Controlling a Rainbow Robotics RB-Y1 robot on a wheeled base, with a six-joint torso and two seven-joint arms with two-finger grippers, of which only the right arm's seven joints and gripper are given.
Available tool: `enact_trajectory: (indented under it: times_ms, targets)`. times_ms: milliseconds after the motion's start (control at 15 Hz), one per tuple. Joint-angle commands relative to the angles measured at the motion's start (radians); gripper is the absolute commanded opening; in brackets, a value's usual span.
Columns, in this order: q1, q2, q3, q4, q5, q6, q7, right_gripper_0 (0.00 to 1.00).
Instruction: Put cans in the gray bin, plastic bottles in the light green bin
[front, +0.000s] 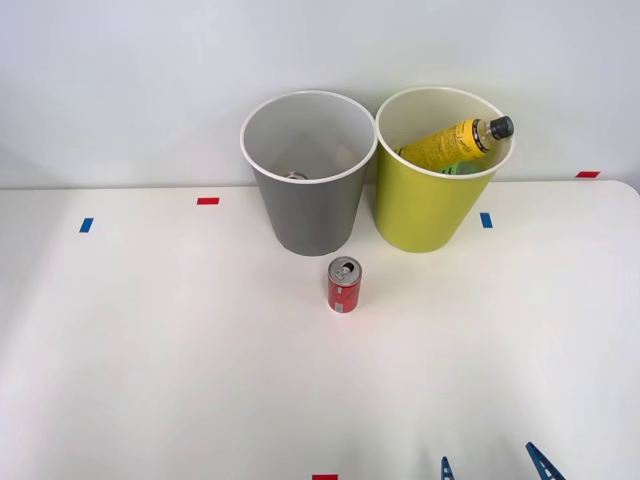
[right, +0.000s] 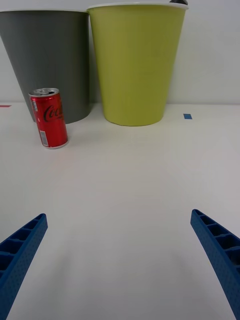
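Red can (front: 344, 285) upright on the white counter (front: 150, 350), both bins behind it; right gripper (right: 120, 260) with jaws wide, holding nothing.

Can stands just in front of the gray bin (front: 308, 180), near its base but apart from it, pull-tab top showing. Gray bin and light green bin (front: 435, 190) stand side by side, rims touching or nearly so (cannot tell which). Yellow bottle (front: 455, 142) lies tilted inside the light green bin, black cap resting up near the rim. Something small and silvery sits at the bottom of the gray bin, too small to identify. Blue ribbed fingers (right: 20, 250) low over bare counter, well apart from the can. Small red and blue tape marks (front: 208, 201) on the counter.
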Motion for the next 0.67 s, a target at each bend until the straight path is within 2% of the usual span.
enact_trajectory:
  times_ms: [67, 333, 533, 667]
  targets:
    - [-0.026, -0.01, 0.017, -0.002, -0.004, -0.049, 0.006, 1.0]
    - [-0.122, -0.042, 0.063, -0.001, -0.026, -0.038, 0.001, 1.0]
    - [-0.234, -0.062, 0.128, -0.001, -0.118, 0.029, 0.015, 1.0]
    - [-0.31, -0.056, 0.134, -0.001, -0.13, 0.091, 0.016, 1.0]
